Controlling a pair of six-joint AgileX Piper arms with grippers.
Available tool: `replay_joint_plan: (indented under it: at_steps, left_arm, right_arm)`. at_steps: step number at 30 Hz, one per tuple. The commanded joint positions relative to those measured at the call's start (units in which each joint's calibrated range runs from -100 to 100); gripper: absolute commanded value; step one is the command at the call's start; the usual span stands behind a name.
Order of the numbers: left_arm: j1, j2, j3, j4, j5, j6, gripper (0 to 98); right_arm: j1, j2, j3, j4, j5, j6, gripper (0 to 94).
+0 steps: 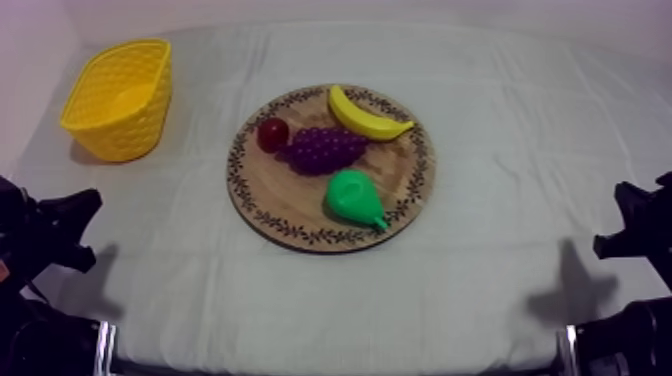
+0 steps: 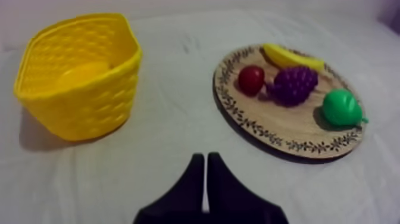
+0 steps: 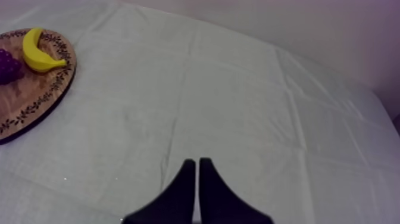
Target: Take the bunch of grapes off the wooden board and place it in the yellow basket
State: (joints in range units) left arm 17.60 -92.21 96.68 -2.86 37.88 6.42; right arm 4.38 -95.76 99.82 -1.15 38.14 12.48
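Over the cloth point(image 2: 178, 128), left hand point(image 2: 205, 157) (fingers point(image 2: 194, 176) together, empty).

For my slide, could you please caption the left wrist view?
Shut left end effector before yellow basket and wooden board holding grapes.

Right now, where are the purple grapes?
In the top view the bunch of grapes lies mid-table on the wooden board, beside the small red fruit, with the banana behind it and the pear in front.
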Motion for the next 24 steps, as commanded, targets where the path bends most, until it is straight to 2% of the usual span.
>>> replay_joint_plan:
  at_steps: [1,7,24]
  left_arm:
    - [0.7,3.6,-1.3,-0.17,-0.2,-1.0,0.0]
    - [1.7,14.5,-10.2,0.33,1.1,-3.9,0.0]
    - [7.5,45.7,-42.8,1.3,19.0,-13.9,0.0]
  right_arm:
    - [0.0,0.0,0.0,0.0,0.0,0.0,0.3]
    - [0.0,0.0,0.0,0.0,0.0,0.0,0.3]
    - [0.0,0.0,0.0,0.0,0.0,0.0,0.3]
